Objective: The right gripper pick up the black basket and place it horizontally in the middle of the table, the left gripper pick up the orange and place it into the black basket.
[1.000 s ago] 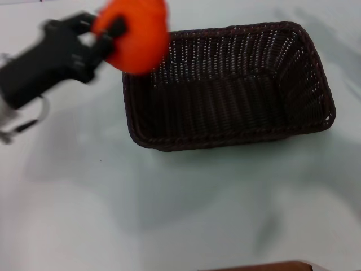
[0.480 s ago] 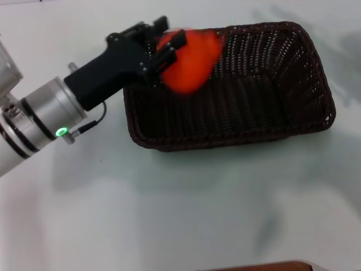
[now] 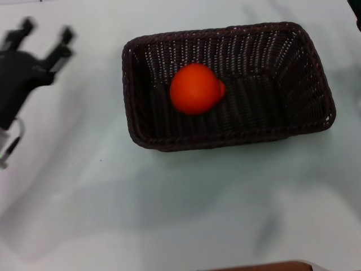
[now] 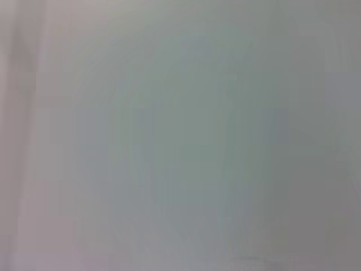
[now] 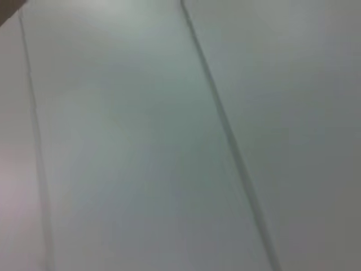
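Observation:
The black basket point(image 3: 316, 73) lies lengthwise across the middle of the white table point(image 3: 169, 214) in the head view. The orange point(image 3: 194, 89) rests inside it, in its left half, with its narrow end pointing right. My left gripper point(image 3: 46, 34) is at the far left, apart from the basket, open and empty, its two fingers spread. The right gripper is mostly out of view. The left wrist view and the right wrist view show mostly pale surfaces.
A brown edge point(image 3: 265, 266) shows at the bottom of the head view. A small dark shape point(image 3: 358, 21) sits at the right edge near the top.
My left gripper carried the orange over the basket, let it go inside, and has pulled back to the left with its fingers open. The basket has not moved.

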Controlling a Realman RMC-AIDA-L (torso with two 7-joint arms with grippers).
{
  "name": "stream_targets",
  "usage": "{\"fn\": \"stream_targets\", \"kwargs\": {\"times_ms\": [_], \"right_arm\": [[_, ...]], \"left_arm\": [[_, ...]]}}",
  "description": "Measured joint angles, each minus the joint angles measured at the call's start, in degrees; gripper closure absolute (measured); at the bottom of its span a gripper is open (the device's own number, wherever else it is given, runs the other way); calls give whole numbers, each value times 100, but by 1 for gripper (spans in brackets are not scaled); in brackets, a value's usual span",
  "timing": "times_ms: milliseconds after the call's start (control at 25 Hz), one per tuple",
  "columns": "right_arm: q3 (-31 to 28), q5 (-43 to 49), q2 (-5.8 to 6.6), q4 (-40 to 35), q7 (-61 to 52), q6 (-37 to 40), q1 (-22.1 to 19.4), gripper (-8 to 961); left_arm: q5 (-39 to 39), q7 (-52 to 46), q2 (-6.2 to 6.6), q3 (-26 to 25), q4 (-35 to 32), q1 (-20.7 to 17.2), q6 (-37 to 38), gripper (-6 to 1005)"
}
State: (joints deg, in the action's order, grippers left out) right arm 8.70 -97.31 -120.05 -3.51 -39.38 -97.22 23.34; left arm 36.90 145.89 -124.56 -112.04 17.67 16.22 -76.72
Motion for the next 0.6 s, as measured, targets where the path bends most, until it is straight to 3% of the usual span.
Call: {"fn": "stream_targets", "kwargs": {"times_ms": [40, 80, 280, 440, 600], "right_arm": [[-274, -148, -11, 491, 744, 6, -57, 266], [-417, -172, -16, 666, 997, 3, -93, 266], [-1139, -195, -31, 1183, 1917, -40, -319, 266], [-1872, -198, -29, 1243, 2171, 124, -424, 266], [-2148, -182, 19, 1046, 2204, 409, -372, 265]], "left_arm": [[0, 0, 0, 0, 0, 0, 0, 246], [-310, 34, 9, -461, -272, -89, -35, 223], [-559, 255, 13, -1224, -571, -185, -69, 160], [-598, 524, 14, -1431, -650, -301, -190, 140], [-645, 770, -5, -1486, -836, -332, -456, 140]]}}
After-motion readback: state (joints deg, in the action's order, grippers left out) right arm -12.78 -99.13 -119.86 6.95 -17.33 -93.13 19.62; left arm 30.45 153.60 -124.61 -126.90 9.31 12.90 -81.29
